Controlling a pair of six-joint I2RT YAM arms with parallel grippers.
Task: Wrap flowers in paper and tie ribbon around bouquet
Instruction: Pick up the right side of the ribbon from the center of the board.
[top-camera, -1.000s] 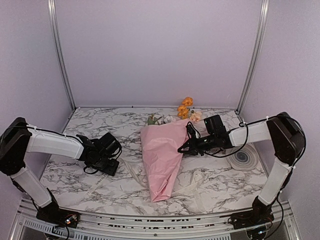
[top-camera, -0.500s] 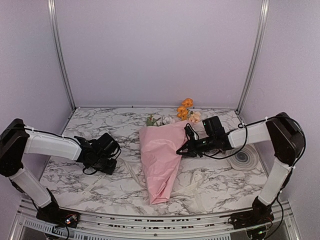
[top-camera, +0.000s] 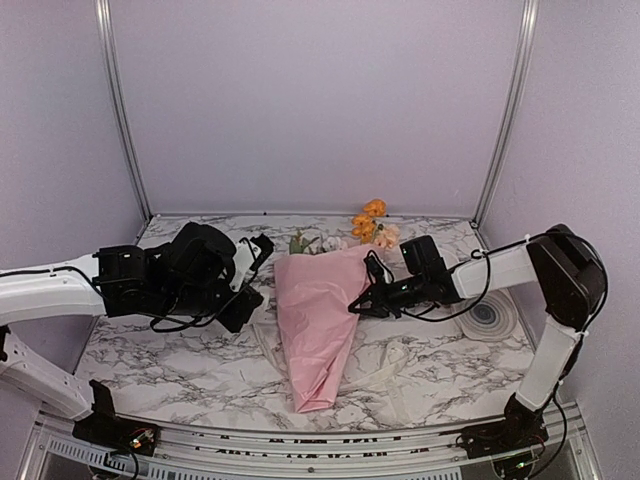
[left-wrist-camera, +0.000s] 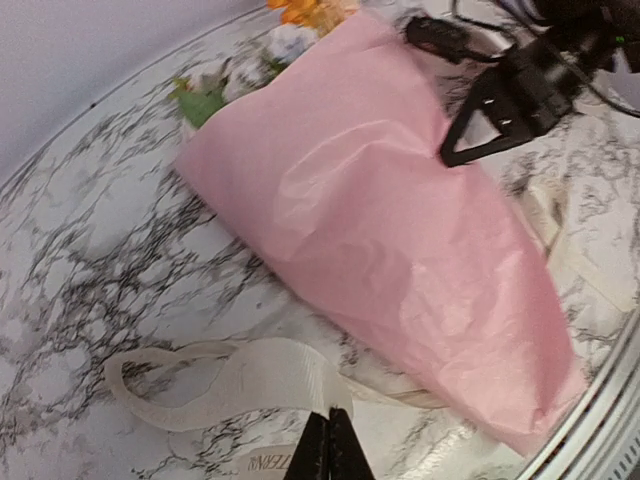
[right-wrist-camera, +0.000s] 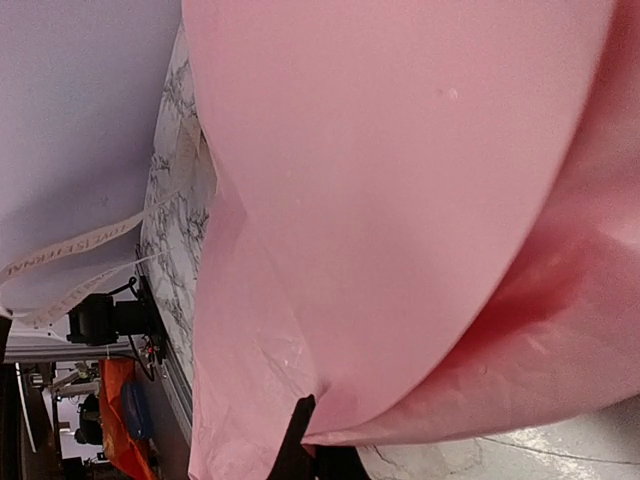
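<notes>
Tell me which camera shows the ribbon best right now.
Left wrist: the ribbon loops across the marble beside the pink paper and ends in the shut left claw. The top view gives only pale strips either side of the paper; the right wrist catches a thin lettered length at its left edge.

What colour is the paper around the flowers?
The paper is plain pink; best seen in the left wrist view.

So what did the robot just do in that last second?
The left fingers closed on the ribbon, and that arm lifted it up and toward the bouquet. The right fingers kept pinching the paper; the bouquet barely shifted.
</notes>
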